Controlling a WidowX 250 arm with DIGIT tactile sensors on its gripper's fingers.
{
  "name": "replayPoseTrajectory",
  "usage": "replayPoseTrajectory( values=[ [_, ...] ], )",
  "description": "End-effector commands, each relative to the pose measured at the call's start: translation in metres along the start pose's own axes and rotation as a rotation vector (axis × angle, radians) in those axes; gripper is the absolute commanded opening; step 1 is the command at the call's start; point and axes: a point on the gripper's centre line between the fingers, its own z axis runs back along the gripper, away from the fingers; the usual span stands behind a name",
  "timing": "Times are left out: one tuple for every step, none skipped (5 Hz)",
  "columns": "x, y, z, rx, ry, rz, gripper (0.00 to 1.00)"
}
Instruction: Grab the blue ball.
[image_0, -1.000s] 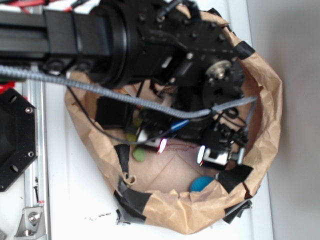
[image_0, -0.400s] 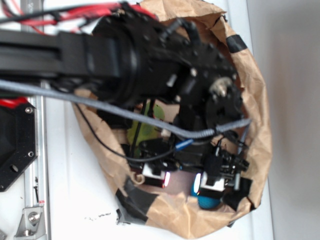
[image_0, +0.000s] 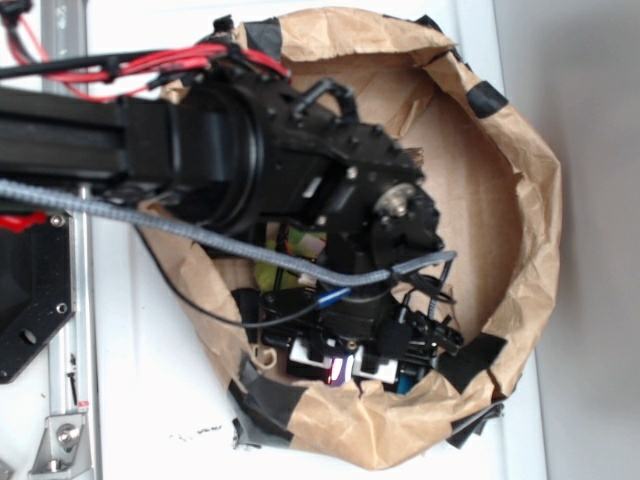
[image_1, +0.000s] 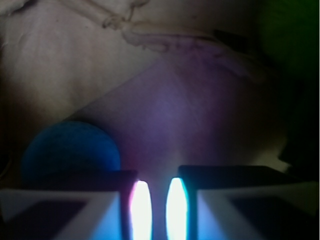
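Exterior view: overhead, looking straight down from some height on the brown paper bag (image_0: 520, 200) and the arm reaching into it. Wrist view: mounted on the hand (image_1: 155, 210), very close, looking along its glowing fingertips (image_1: 141, 207) at the bag's inner floor. Shared region: the bag interior near the blue ball (image_1: 70, 152), which also shows in the exterior view (image_0: 408, 381).
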Motion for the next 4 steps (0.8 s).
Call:
replayPoseTrajectory(
  values=[
    [0.014, -0.007, 0.053, -0.189, -0.061, -0.073, 1.00],
    [0.031, 0.000, 0.079, -0.224, -0.048, -0.038, 1.00],
    [0.037, 0.002, 0.107, -0.258, -0.165, 0.000, 1.00],
    [0.037, -0.009, 0.097, -0.252, -0.159, 0.034, 1.00]
  ],
)
